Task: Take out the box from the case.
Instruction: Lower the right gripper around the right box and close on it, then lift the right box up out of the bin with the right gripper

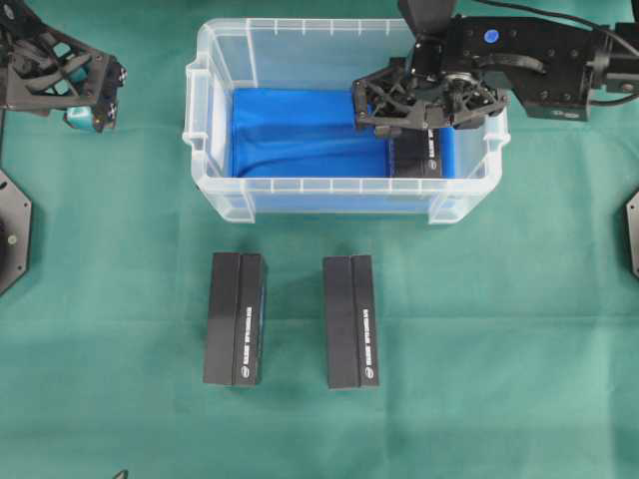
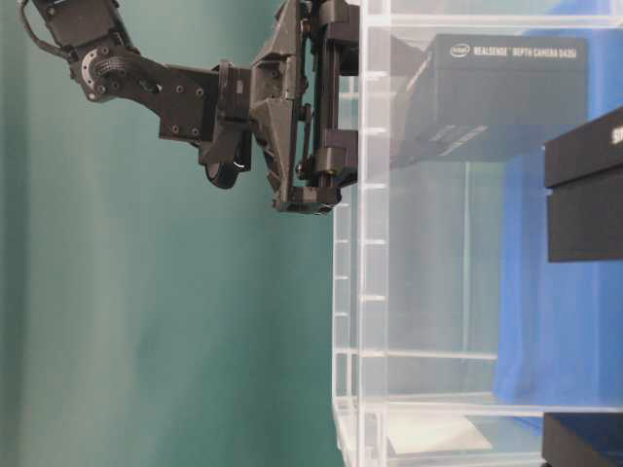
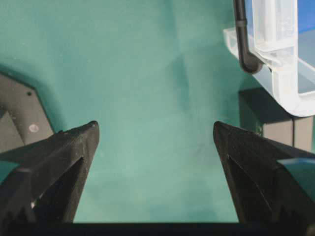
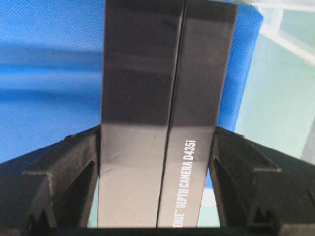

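Spreading across the whole overhead frame, green cloth (image 1: 499,349), with the clear case (image 1: 215,150) and its blue lining (image 1: 290,130) at upper centre, and two black boxes (image 1: 236,317) (image 1: 350,320) lying side by side on the cloth below it. Reaching in from the upper right, right gripper (image 1: 394,112), fingers (image 4: 74,167) pressed against both long sides of a black box (image 4: 162,123) inside the case's right end over the lining. Hanging at upper left beside the case, left gripper (image 1: 92,105), fingers (image 3: 59,167) spread wide, holding nothing.

1. We note a green cloth (image 1: 479,399) covering the whole work surface.
2. We find two black boxes lying flat on it, side by side but apart: one at left (image 1: 236,318), one at right (image 1: 350,321).
3. Both carry white lettering along one long edge.
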Controlling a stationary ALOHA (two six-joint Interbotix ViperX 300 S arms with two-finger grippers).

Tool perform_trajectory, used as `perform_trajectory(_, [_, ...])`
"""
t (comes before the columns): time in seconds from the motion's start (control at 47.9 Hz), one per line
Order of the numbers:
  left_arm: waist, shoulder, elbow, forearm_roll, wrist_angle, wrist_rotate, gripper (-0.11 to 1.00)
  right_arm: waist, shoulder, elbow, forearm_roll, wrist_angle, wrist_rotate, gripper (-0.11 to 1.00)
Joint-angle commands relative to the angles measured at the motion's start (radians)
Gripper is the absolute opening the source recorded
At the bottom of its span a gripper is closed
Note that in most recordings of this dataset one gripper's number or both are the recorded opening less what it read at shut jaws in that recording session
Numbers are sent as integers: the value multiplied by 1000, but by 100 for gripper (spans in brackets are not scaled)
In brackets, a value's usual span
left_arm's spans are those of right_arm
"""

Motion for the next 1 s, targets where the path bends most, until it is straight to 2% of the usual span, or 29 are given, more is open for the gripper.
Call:
perform_trajectory(0.0, [-3, -12, -9, -2, -2, 2, 100, 2, -5, -3, -3, -8, 3, 65])
perform_trajectory(0.251, [-3, -12, -11, -2, -3, 3, 100, 8, -29, -31, -3, 15, 14, 65])
perform_trajectory(0.501, [-3, -12, -11, -2, -5, 3, 100, 11, -63, -89, -11, 114, 14, 65])
perform_trajectory(0.626, [-3, -12, -11, -2, -6, 3, 100, 15, -77, -123, -34, 149, 14, 65])
perform_trajectory(0.981, [-3, -12, -12, -2, -8, 3, 100, 25, -107, -230, -43, 284, 8, 65])
